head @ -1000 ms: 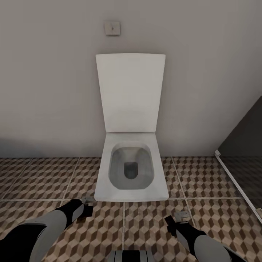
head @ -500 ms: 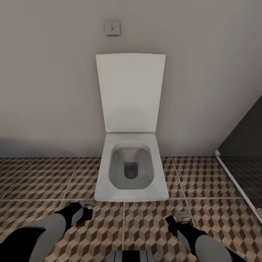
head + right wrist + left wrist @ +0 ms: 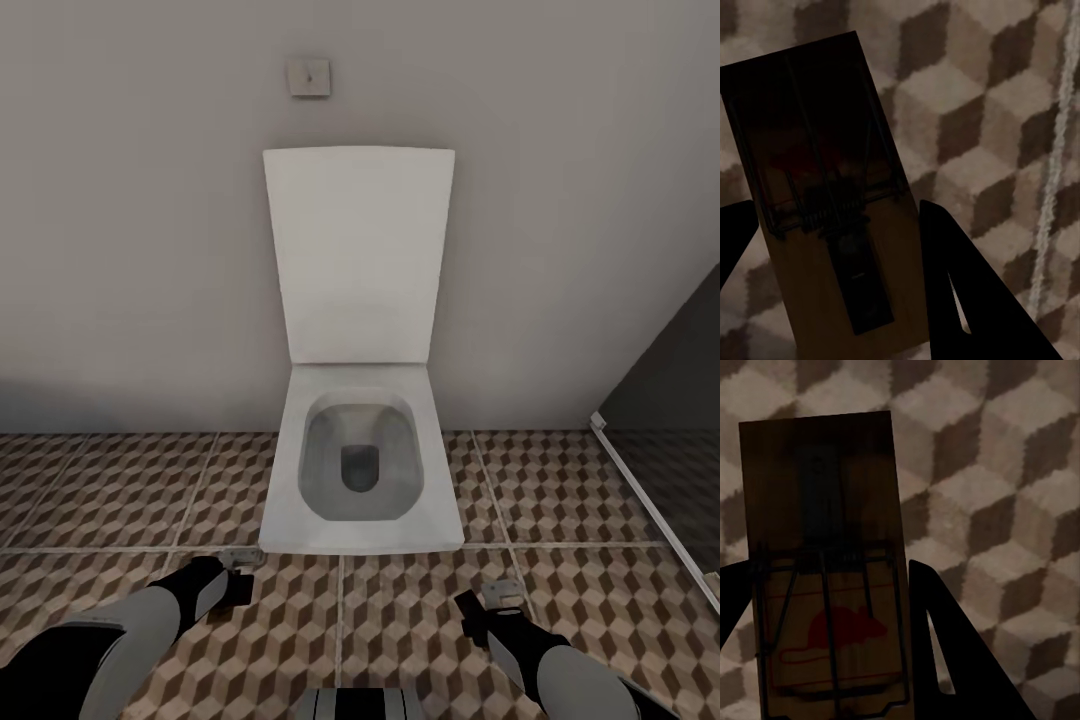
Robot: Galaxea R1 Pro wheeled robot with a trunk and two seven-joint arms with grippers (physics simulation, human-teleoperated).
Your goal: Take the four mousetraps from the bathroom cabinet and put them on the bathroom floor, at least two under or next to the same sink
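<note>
Facing toilet (image 3: 360, 470) | left gripper (image 3: 832, 660), right gripper (image 3: 832, 300) each clamp a mousetrap (image 3: 825, 555) | turn toward sink; set down flat.

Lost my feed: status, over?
Left pincer shut on a mousetrap. Right pincer shut on another mousetrap. Both over bathroom floor. Toilet ahead, not the sink.

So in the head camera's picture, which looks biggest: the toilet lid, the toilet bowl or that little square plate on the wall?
Largest to smallest, as they look:
1. Toilet lid, raised against the wall.
2. Toilet bowl, close behind it.
3. Square wall plate, much the smallest.
</note>
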